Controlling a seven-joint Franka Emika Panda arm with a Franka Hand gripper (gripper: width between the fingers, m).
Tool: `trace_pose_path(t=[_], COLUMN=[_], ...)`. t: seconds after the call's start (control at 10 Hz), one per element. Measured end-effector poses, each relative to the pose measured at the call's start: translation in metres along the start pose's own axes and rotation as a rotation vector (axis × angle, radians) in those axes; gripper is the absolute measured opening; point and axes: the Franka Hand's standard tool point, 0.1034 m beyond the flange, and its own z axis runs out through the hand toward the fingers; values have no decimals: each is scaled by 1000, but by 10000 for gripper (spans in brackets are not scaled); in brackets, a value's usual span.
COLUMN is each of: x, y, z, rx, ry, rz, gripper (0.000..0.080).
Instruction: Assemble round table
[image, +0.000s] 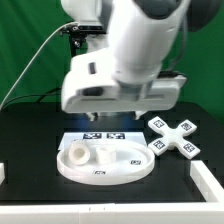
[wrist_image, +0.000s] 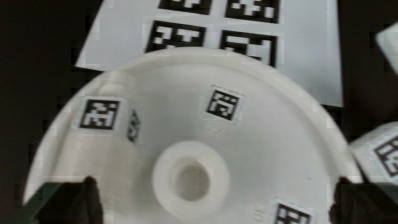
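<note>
The gripper, its fingers spread wide apart and clamped on nothing, is hung above the round disc, which is laid flat just beside the marker board, and is best lowered squarely so that the rim is straddled cleanly, not nudged.

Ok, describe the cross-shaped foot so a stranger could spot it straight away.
On the black table, look to the exterior view's right of the large round disc. The cross-shaped foot lies there, the only four-armed white part, with black-and-white square tags on its arms.
</note>
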Motion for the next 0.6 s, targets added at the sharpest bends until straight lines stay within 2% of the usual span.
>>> trace_pose_path(t=[0.3, 0.4, 0.6], x=[1, 2, 18], y=[-3, 1, 43], z=[0, 2, 11], rx=[-3, -1, 14], ry=[4, 0, -16], rz=[-6, -19, -17], gripper=[649, 649, 649])
